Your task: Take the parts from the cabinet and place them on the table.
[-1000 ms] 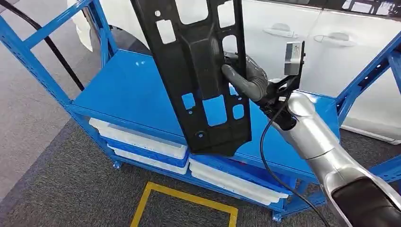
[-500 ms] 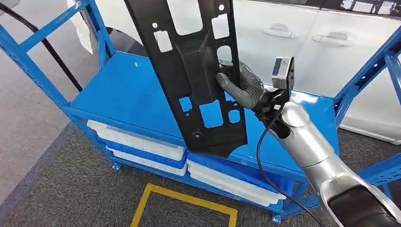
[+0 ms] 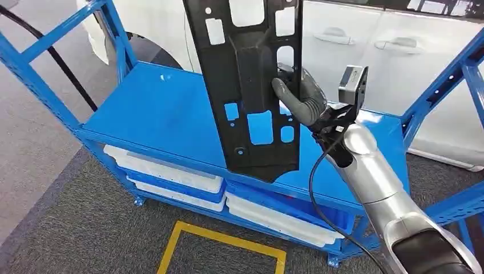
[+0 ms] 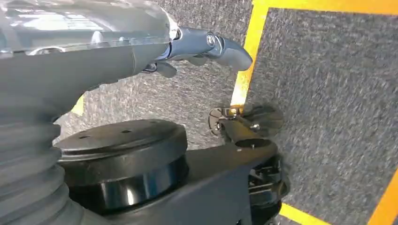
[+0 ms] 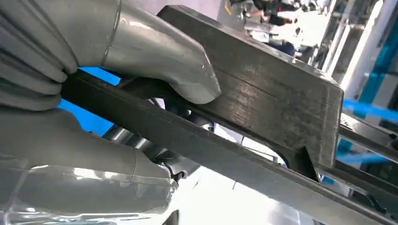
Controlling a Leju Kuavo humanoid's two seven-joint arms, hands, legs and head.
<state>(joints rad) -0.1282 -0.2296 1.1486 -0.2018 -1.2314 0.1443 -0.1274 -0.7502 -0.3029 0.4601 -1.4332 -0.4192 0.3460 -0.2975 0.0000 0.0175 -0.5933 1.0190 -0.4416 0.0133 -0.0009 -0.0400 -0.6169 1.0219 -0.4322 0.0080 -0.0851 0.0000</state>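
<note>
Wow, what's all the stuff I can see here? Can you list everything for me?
panel: one, black, with cut-outs, held upright above the shelf
rack: one, blue, its top shelf bare
trays: several, white, stacked under the shelf
car: one, white, behind the rack
floor marking: yellow lines on grey carpet in front of the rack
cable: one, black, at the rack's left side
right hand: grey, gripping the panel's edge
left hand: grey, hanging over the carpet, holding nothing
</note>
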